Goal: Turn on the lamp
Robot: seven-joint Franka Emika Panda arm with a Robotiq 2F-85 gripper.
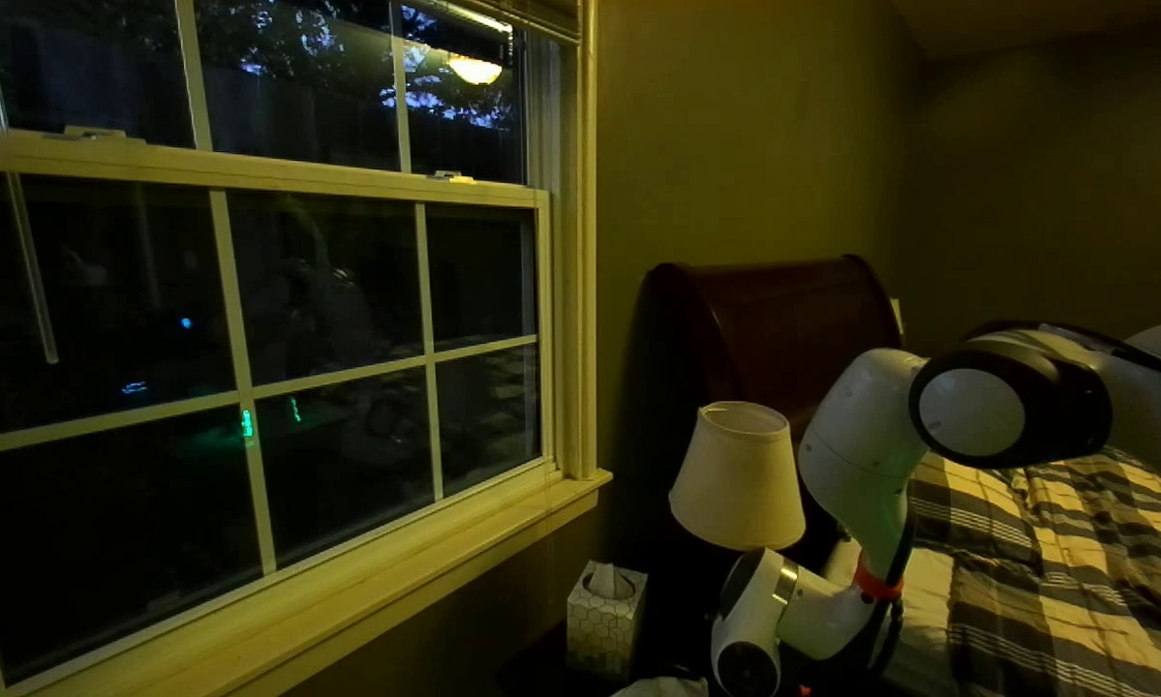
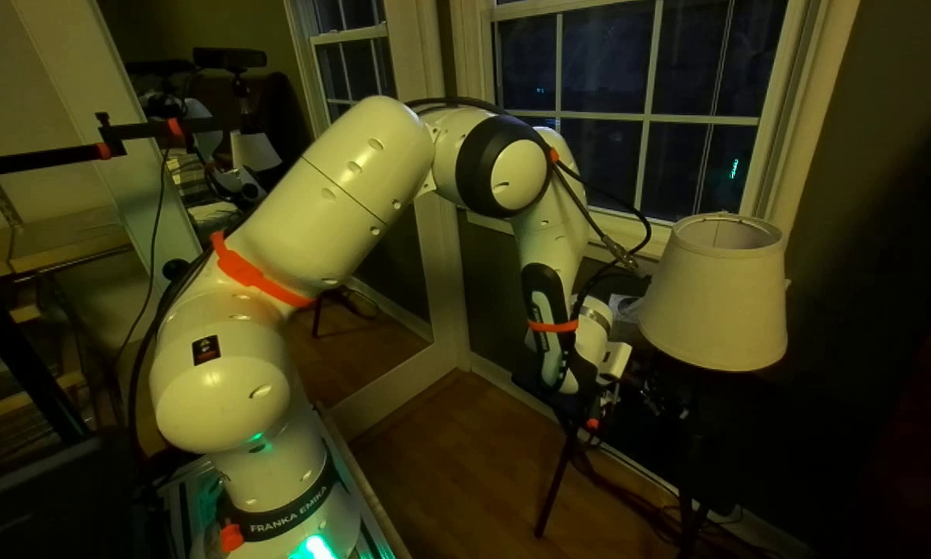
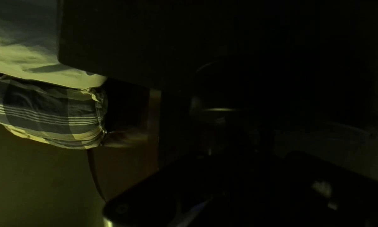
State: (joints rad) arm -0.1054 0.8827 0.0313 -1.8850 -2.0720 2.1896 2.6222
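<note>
Arched arm (image 2: 341,210), wrist (image 2: 590,337) near lamp (image 2: 715,299).

There is one lamp (image 1: 738,482), one tissue box (image 1: 602,620) and one arm (image 2: 333,206).

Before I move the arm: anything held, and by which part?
Can't tell: in the wrist view it's too dark around the fingers to show what, if anything, is between them. The lamp shows no grip on its shade in either exterior view.

The lampshade (image 2: 713,303) is seen as matt cloth, the far headboard (image 1: 783,315) as glossy wood, the arm (image 2: 333,206) as smooth plastic.
</note>
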